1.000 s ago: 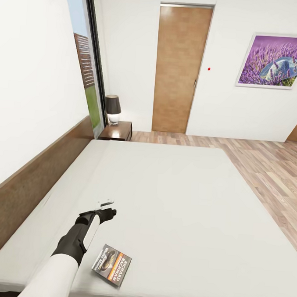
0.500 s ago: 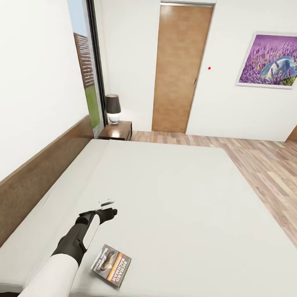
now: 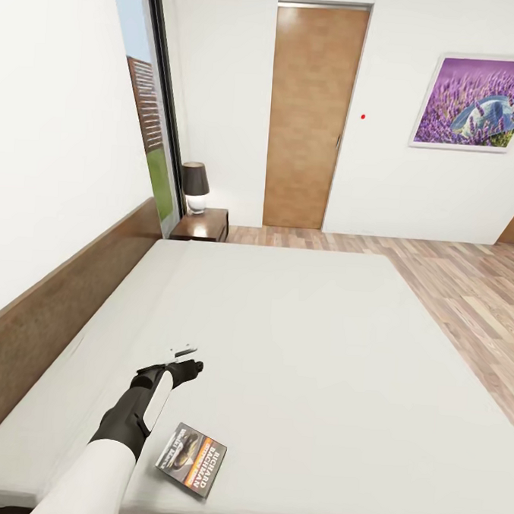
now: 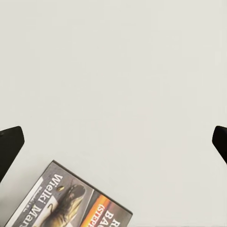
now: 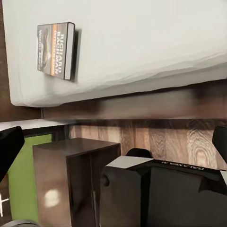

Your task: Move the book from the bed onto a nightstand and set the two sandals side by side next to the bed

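The book [image 3: 192, 458] lies flat on the bed [image 3: 305, 344], close to the bed's near edge and toward the headboard [image 3: 52, 313] side. The left gripper [image 3: 186, 363] hangs over the mattress just beyond the book, toward the middle of the bed. In the left wrist view its two dark fingers [image 4: 10, 144] stand far apart with only mattress between them, holding nothing. In the right wrist view the right gripper's fingers [image 5: 7, 144] are likewise spread wide and empty, above a nightstand [image 5: 71, 179] at the bed's corner nearest the book. Another nightstand [image 3: 202, 226] carrying a lamp [image 3: 195, 186] stands at the bed's far corner by the window [image 3: 149, 98].
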